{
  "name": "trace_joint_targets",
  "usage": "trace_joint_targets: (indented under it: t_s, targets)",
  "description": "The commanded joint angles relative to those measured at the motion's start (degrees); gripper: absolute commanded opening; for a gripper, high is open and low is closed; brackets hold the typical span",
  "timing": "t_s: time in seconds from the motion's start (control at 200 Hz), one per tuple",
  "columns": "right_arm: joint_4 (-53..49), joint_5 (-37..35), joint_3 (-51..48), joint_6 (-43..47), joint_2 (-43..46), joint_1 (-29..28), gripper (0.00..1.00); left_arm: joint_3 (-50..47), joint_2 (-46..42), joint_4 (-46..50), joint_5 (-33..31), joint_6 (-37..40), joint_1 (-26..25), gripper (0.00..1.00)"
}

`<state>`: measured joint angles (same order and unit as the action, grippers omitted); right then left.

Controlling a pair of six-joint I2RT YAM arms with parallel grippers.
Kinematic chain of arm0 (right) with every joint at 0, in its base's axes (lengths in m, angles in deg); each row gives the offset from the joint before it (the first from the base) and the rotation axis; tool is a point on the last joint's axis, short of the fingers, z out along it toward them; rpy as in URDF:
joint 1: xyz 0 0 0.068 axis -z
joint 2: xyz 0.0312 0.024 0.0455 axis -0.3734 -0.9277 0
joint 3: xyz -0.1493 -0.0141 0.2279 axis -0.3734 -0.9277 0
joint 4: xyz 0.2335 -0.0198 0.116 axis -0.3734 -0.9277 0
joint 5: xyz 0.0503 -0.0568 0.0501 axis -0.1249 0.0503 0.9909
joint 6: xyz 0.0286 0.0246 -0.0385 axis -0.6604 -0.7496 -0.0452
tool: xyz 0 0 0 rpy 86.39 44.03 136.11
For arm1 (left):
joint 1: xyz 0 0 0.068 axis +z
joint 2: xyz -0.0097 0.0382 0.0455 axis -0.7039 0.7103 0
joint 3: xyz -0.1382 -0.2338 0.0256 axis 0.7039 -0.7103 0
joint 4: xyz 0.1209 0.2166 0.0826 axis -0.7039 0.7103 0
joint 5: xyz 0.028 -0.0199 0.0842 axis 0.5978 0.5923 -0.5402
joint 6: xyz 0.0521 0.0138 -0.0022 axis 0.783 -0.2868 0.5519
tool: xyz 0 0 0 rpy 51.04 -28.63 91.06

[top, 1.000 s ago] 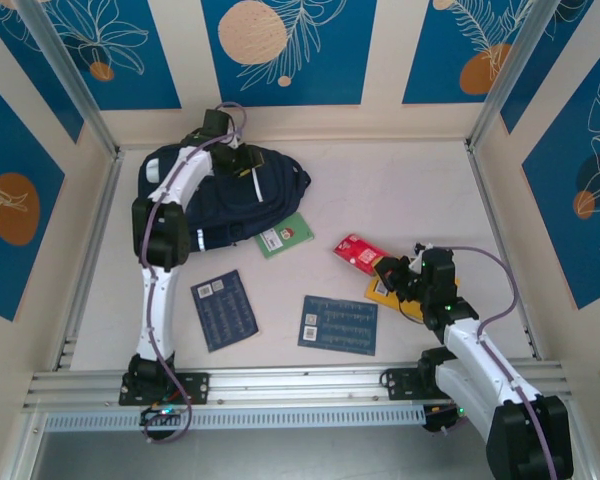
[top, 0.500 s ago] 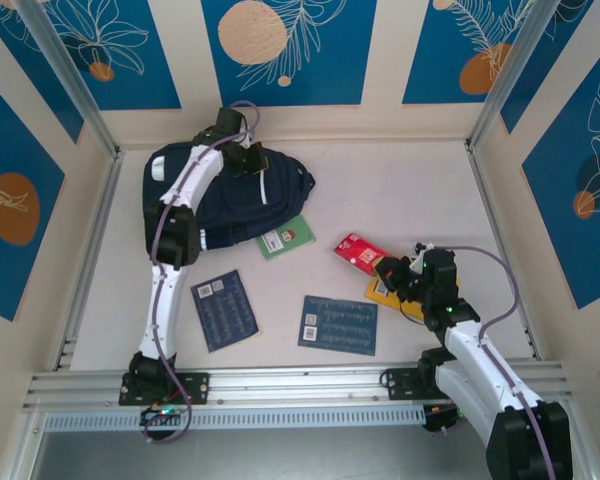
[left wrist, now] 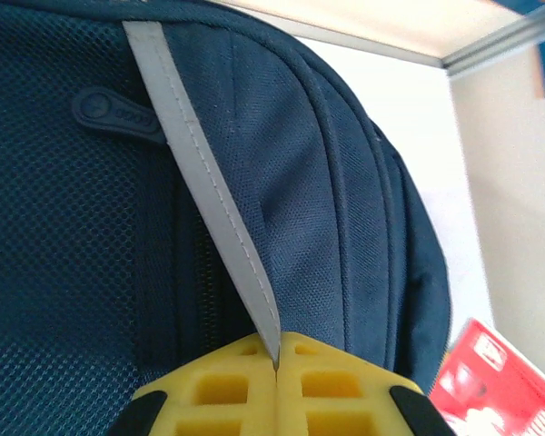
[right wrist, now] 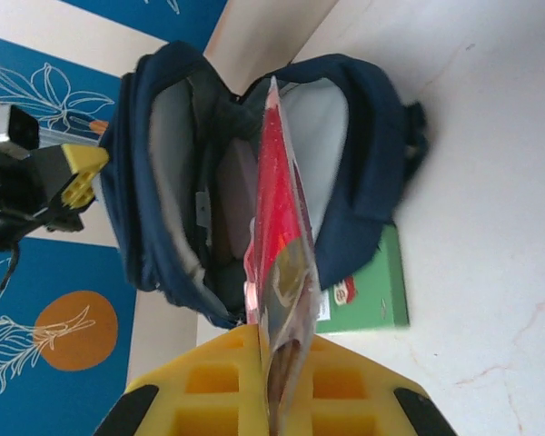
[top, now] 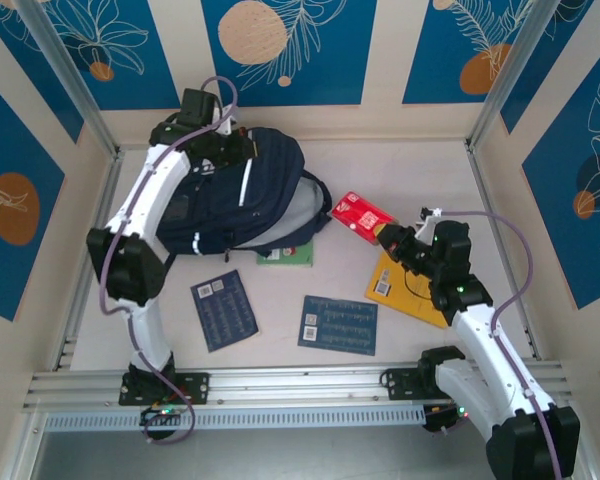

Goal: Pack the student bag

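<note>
The left claw (left wrist: pixel 277 368) pinches the grey stripe (left wrist: pixel 213 209) of the bag (top: pixel 225 205), propping its mouth open at the worktop's (top: pixel 410 175) far-left corner. The right claw (right wrist: pixel 271 359) clamps a red packet (right wrist: pixel 277 218), aimed inside.

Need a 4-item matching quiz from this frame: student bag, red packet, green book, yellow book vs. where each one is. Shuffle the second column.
Things:
1. student bag
2. red packet
3. green book
4. yellow book

Places:
A. flat on the table, free of both grippers
B. its pale stripe pinched in the left gripper
C. partly tucked under the bag
D. clamped in the right gripper

Pairs: 1-B, 2-D, 3-C, 4-A
</note>
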<state>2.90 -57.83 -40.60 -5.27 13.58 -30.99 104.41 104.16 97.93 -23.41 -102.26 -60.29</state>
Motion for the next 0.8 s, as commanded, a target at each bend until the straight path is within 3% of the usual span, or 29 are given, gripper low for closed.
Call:
trace_joint_targets:
  t_s: [0.0, 0.285, 0.385, 0.48, 0.795]
  targets:
    - [0.93, 3.08, 3.42, 1.62, -3.11, -1.32, 0.00, -2.21, -5.24, -5.06, 9.13, 0.97, -1.48, 0.00]
    - [15.61, 7.55, 8.33, -10.38, -18.69, -9.78, 0.00, -2.59, -5.43, 2.12, 10.74, 4.28, -3.16, 0.00]
    - [20.50, 8.72, 11.35, -13.82, -24.07, -11.40, 0.00, -2.31, -4.18, 5.14, 8.13, 5.42, -5.42, 0.00]
    - [23.94, 9.35, 13.43, -15.23, -26.94, -11.81, 0.00, -0.93, -3.89, 9.09, 2.55, 7.39, -8.30, 0.29]
    - [31.54, 10.55, 13.70, -16.81, -28.33, -12.81, 0.00, 5.27, -7.50, 15.10, -18.02, 13.51, -18.02, 0.69]
